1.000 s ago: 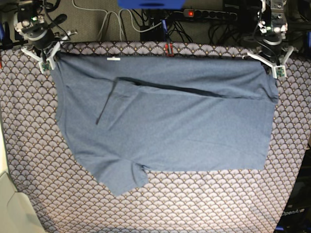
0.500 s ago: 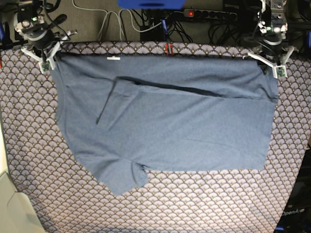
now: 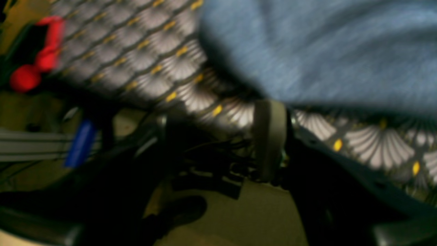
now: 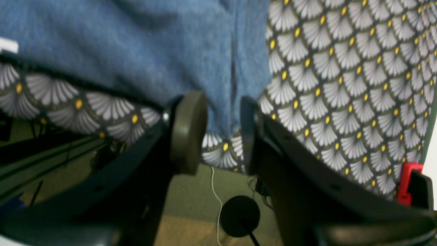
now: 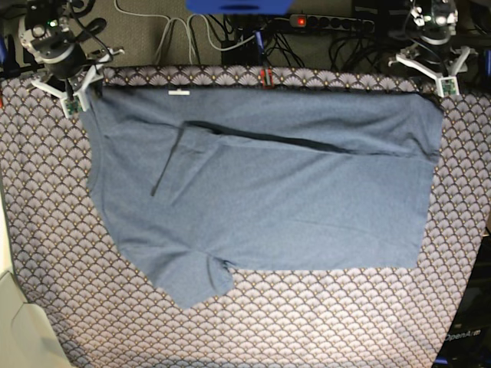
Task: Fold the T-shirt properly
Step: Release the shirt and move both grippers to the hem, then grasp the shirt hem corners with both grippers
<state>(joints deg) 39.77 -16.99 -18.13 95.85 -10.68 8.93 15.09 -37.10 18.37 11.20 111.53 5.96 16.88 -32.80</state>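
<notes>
The slate-blue T-shirt (image 5: 268,192) lies flat on the scallop-patterned tablecloth (image 5: 307,322), doubled over, with one sleeve sticking out at the lower left and its white neck label (image 5: 179,93) at the far edge. My right gripper (image 5: 77,92) hovers at the shirt's far left corner. In the right wrist view it (image 4: 218,133) is open, and the shirt's corner (image 4: 136,44) lies loose beyond the two pads. My left gripper (image 5: 439,77) sits just past the far right corner. The blurred left wrist view shows it (image 3: 215,143) open, with the shirt (image 3: 324,51) lying free above one pad (image 3: 269,140).
Both grippers are at the table's far edge. Behind it run cables and a power strip (image 5: 322,21). A red clamp (image 5: 266,77) grips that edge near the middle. Another red clamp (image 4: 408,181) shows at the right in the right wrist view. Patterned cloth lies bare in front of the shirt.
Both grippers have opened and let go of the shirt's far corners, and the left one has drawn back a little beyond the far edge. The shirt's far right corner now lies flat.
</notes>
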